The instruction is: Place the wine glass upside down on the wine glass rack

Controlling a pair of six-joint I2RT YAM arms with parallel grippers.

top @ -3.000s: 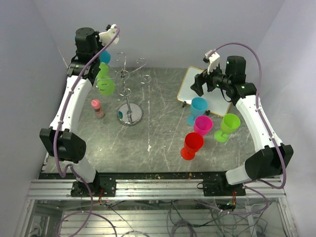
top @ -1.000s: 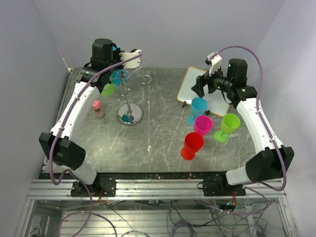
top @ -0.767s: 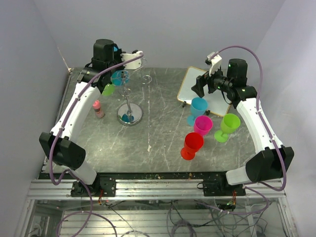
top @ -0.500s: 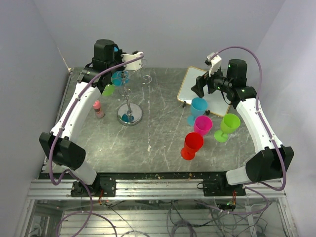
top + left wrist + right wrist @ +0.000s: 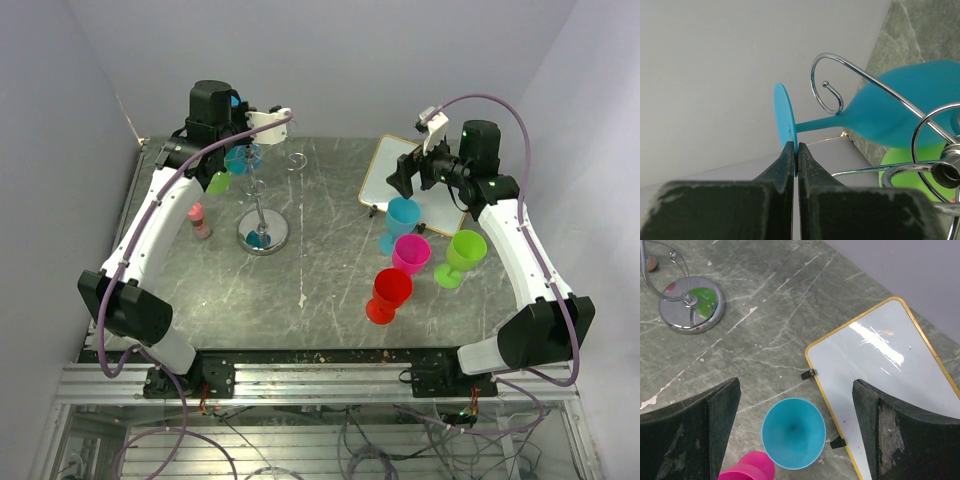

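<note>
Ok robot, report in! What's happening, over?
Left gripper shut on foot of blue wine glass, stem by curl of wine glass rack. Right gripper open above another blue glass. Green glass close behind.

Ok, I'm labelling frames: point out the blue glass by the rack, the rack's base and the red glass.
blue glass (image 5: 930, 85): left wrist view, bowl.
rack's base (image 5: 278, 236): top view, shiny disc.
red glass (image 5: 391, 290): top view, bowl.

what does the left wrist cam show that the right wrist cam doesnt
Only left wrist: the held blue glass, its foot pinched in the shut left hand, by the rack's curled arms; a green glass beyond. Only right wrist: the open right hand over a standing blue glass, a pink glass, a white tray, the rack's base. Both: the rack and the grey table.
</note>
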